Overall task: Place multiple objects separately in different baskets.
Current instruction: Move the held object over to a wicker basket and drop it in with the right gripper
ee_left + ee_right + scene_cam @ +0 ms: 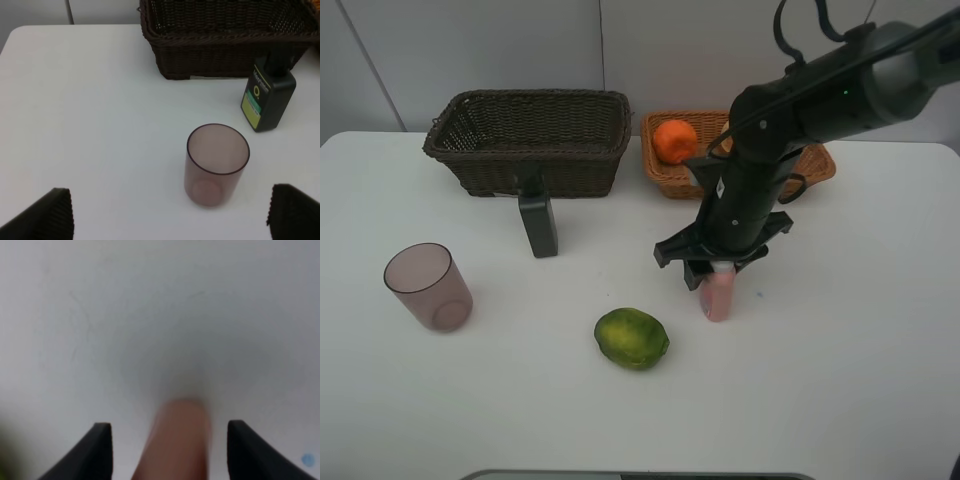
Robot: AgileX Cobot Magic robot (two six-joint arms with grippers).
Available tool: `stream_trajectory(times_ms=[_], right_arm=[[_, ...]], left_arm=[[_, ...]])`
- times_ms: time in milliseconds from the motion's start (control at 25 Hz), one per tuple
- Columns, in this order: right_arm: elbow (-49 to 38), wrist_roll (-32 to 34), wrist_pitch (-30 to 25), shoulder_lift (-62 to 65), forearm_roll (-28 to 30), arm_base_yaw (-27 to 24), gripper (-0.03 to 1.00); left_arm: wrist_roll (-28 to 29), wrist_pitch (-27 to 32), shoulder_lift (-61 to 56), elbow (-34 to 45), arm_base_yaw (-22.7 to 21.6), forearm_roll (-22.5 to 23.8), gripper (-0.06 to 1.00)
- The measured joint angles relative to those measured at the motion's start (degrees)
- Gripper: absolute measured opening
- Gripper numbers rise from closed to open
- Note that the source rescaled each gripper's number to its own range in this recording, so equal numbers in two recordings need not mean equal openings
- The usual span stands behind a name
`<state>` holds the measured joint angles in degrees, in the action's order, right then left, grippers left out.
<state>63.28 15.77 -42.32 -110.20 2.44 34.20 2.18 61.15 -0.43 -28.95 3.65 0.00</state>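
My right gripper hangs over the pink bottle, which stands on the white table. In the right wrist view its dark fingers stand either side of the bottle with a gap on each side, so the gripper is open. The left gripper is open and empty, high above the table, well away from the purplish cup. A green lime, the cup and a dark bottle stand loose on the table. An orange lies in the orange-tan basket. The dark brown basket looks empty.
The right arm crosses above the orange-tan basket and hides part of it. The dark bottle stands in front of the dark basket, with a gap between. The table's front edge runs along the bottom of the exterior view.
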Motion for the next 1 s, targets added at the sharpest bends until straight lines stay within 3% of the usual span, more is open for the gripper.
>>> stream_trajectory(times_ms=[400,520,760,1000], right_arm=[[0.0,0.0,0.0,0.2,0.0,0.0,0.19],[1.5,0.0,-2.1,0.9,0.3,0.0,0.19],[13.6,-1.0,-11.1,2.5,0.6,0.0,0.19],[27.6,-1.7,-15.4,1.2,0.5,0.1,0.19]], left_arm=[[0.0,0.0,0.0,0.0,0.0,0.0,1.0],[0.0,0.0,0.0,0.0,0.0,0.0,1.0],[0.0,0.0,0.0,0.0,0.0,0.0,1.0],[0.0,0.0,0.0,0.0,0.0,0.0,1.0]])
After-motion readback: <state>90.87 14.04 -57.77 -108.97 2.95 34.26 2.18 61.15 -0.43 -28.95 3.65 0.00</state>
